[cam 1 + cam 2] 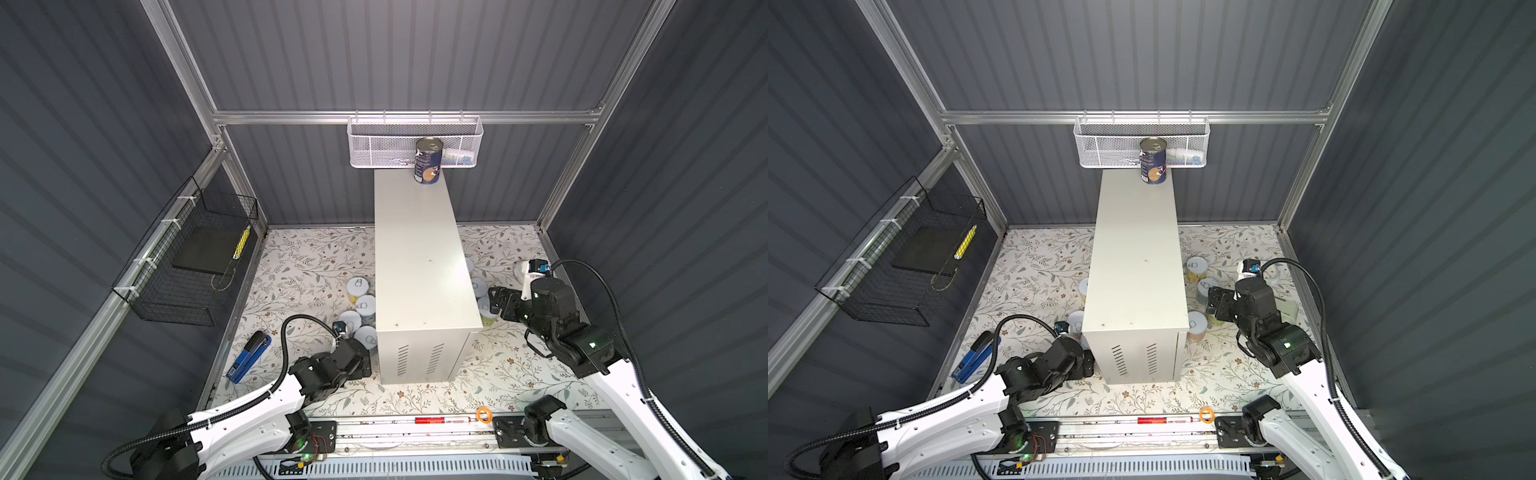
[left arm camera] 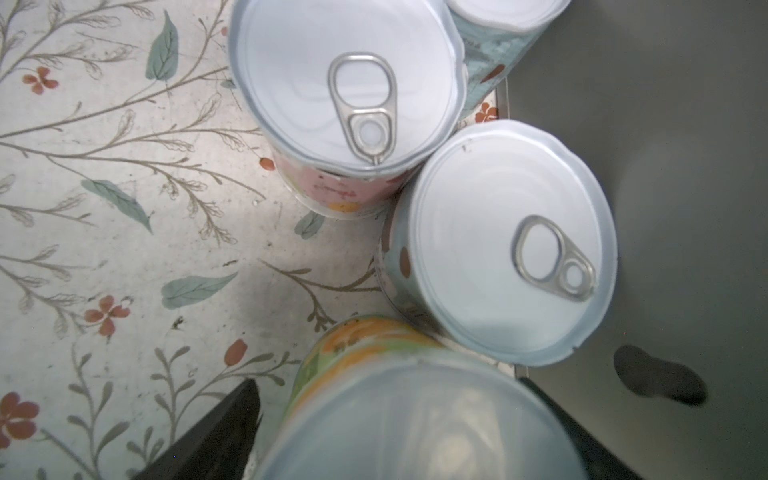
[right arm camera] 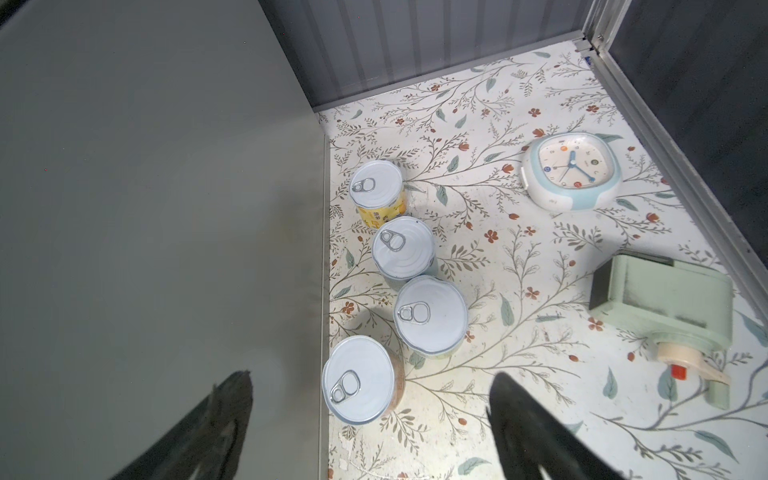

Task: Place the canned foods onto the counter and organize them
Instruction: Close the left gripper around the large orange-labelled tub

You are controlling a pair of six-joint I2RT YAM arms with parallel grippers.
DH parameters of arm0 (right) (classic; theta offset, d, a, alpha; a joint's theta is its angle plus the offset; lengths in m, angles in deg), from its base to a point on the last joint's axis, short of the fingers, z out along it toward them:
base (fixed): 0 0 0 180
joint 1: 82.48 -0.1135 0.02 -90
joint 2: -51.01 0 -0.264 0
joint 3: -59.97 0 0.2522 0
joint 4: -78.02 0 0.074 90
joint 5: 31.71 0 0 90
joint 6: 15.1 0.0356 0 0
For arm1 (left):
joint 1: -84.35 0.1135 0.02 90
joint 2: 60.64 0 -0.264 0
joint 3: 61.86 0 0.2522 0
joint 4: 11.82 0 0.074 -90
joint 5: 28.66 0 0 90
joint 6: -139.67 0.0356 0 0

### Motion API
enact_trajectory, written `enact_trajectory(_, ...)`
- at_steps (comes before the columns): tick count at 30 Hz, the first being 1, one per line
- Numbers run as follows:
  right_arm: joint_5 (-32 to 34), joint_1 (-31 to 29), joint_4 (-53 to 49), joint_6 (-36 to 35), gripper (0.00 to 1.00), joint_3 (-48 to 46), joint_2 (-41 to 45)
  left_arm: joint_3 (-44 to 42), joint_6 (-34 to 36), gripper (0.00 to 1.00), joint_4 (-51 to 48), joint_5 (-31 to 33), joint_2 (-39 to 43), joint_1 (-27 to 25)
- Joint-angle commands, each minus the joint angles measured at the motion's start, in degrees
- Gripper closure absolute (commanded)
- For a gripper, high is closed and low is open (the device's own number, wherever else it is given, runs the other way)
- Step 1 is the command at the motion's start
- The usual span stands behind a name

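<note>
The counter (image 1: 419,257) (image 1: 1136,257) is a tall white box, and a dark navy can (image 1: 428,160) (image 1: 1153,160) stands on its far end. Several white-lidded cans (image 1: 357,286) sit on the floor left of it, several more (image 3: 402,247) on its right. My left gripper (image 1: 361,361) (image 2: 399,436) is low at the counter's near left corner. It is open around an orange-and-green can (image 2: 415,419), with a thin gap at one finger (image 2: 216,432). My right gripper (image 1: 496,301) (image 3: 374,428) hangs open above the nearest right-hand can (image 3: 359,380), holding nothing.
A clock (image 3: 571,168) and a green object lie on the floor at the right. A blue stapler (image 1: 249,357) lies at the left. A white mesh basket (image 1: 415,141) hangs on the back wall, a black wire basket (image 1: 187,257) on the left wall.
</note>
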Motion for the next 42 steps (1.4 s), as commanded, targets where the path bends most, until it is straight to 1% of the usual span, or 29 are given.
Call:
enact_trajectory(1,-0.2,0.2,0.5,0.0,0.1,0.0,0.0,-1.4,-1.0,0.06,2.7,2.3,-1.7,-0.4)
enact_trajectory(6,0.0,0.1,0.4,-1.0,0.1,0.7,-0.8,-1.1,-0.8,0.09,6.1,2.4,-7.5,-0.3)
enact_trajectory(9,-0.2,0.2,0.8,-0.9,0.1,0.4,-0.7,-1.2,-0.9,0.16,6.8,2.9,-9.0,-0.3)
enact_trajectory(13,-0.2,0.2,1.0,-1.0,0.1,-0.1,-0.5,-1.4,-1.8,0.29,5.2,4.4,-7.4,-0.3)
enact_trajectory(17,-0.6,0.3,1.6,-1.1,0.1,-0.4,-0.8,-1.8,-1.9,0.43,2.7,5.2,-3.2,-0.4)
enact_trajectory(19,-0.7,0.2,2.0,-1.0,0.1,-0.6,-1.0,-2.0,-1.8,0.46,1.9,5.3,-1.6,-0.4)
enact_trajectory(20,-0.8,0.2,2.3,-0.9,0.1,-0.7,-1.1,-2.1,-1.8,0.51,1.6,5.2,-0.9,-0.4)
enact_trajectory(21,-1.0,0.2,2.4,-0.9,0.1,-0.8,-1.2,-2.0,-1.8,0.63,1.3,5.1,-0.6,-0.3)
enact_trajectory(22,-1.1,0.3,2.6,-0.7,0.1,-0.8,-1.3,-1.5,-2.2,0.87,0.4,5.5,-0.3,-0.4)
enact_trajectory(23,-1.3,0.2,2.6,-0.7,0.1,-0.8,-1.5,-1.0,-2.7,1.0,-0.8,5.8,-0.2,-0.4)
enact_trajectory(28,-0.9,0.3,3.0,-0.6,0.1,-1.1,-1.3,3.3,-2.6,1.0,-5.8,7.2,-0.4,-0.3)
enact_trajectory(33,-1.4,1.0,2.4,-0.4,0.1,-0.4,-1.9,10.2,-2.3,1.0,-12.0,10.0,0.4,-0.3)
enact_trajectory(35,-1.8,1.2,2.3,-0.5,0.09,0.0,-2.1,13.7,-0.5,1.0,-13.4,10.6,-0.3,-0.3)
enact_trajectory(37,-1.9,1.6,2.3,-0.6,0.09,0.4,-2.1,18.9,1.9,1.0,-16.7,11.1,-2.7,0.2)
enact_trajectory(39,-2.6,2.2,2.4,-0.6,0.09,0.5,-1.4,25.9,4.9,1.0,-21.7,10.6,-6.2,2.0)
enact_trajectory(40,-3.1,2.4,2.6,-0.4,0.09,0.4,-1.0,28.7,6.5,1.0,-23.2,9.2,-7.5,3.6)
enact_trajectory(42,-4.1,3.0,2.6,-0.1,0.09,0.5,-0.2,33.6,10.2,1.0,-25.3,5.3,-9.1,8.9)
